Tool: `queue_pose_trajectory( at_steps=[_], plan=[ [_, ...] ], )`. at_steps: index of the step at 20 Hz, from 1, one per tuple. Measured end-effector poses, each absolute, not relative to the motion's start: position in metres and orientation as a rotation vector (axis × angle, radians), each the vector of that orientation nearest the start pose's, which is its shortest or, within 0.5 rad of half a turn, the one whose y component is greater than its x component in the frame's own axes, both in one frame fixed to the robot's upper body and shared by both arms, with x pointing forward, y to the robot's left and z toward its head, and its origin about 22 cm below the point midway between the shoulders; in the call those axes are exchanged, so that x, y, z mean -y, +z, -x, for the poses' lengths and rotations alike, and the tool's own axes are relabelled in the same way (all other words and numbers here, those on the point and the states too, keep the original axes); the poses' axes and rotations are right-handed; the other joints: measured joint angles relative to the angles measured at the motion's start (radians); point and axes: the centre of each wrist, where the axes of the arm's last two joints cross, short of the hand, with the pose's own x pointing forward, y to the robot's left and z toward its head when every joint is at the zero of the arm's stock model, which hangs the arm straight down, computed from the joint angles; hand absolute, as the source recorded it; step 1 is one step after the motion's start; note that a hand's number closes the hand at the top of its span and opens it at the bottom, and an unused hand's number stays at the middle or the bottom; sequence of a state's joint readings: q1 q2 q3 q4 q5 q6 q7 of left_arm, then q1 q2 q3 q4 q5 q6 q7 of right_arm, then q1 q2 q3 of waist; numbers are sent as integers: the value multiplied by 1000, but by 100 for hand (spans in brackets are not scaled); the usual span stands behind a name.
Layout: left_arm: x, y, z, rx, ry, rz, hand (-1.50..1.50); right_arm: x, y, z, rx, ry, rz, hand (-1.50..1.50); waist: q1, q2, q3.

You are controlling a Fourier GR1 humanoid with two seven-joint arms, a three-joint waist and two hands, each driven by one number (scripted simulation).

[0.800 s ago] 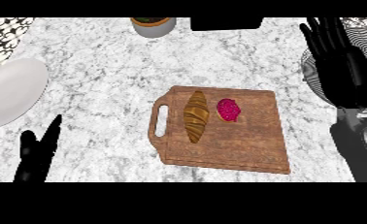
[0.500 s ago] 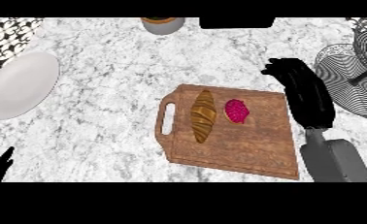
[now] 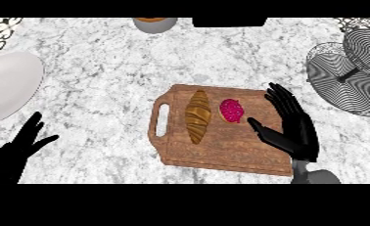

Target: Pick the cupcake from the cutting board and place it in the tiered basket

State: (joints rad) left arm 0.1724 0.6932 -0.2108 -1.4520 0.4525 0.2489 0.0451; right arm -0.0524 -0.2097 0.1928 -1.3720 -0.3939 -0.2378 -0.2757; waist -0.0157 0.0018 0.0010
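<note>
On the wooden cutting board (image 3: 217, 146), in the head view, the pink cupcake (image 3: 231, 110) is seen lying beside a brown croissant (image 3: 196, 115), the two near each other but apart. The right hand (image 3: 292, 124) is now brought down over the board's right part, just beside the cupcake, whereas a moment earlier it was held higher and further to the right. Its fingers (image 3: 280, 98) are spread and released, and nothing is grasped; the thumb is pointed toward the cupcake without touching it. The approach is thus judged nearly complete, with closing round the cupcake not yet done. The left hand (image 3: 25, 144) is shown at the lower left over the marble bench (image 3: 101, 73), open and resting. The tiered basket (image 3: 347, 68) is found at the right edge, well apart from the board, so a lift and carry to the right are judged to remain.
</note>
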Motion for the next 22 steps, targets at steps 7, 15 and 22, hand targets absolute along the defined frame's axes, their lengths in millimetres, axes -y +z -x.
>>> queue_pose_trajectory(
  at_steps=[7, 15, 22],
  plan=[
    [-359, -5, -203, 1189, -62, -299, 0, 264, -13, -252, 1391, 273, 250, -150, 9, -2, -5],
    [-356, -11, -211, 1200, -73, -291, 0, 241, 68, -292, 1230, 521, 177, -150, 19, -4, 0],
    [-358, -16, -215, 1214, -78, -287, 0, 219, 105, -311, 1093, 585, 121, -150, 21, -5, 3]
  ],
)
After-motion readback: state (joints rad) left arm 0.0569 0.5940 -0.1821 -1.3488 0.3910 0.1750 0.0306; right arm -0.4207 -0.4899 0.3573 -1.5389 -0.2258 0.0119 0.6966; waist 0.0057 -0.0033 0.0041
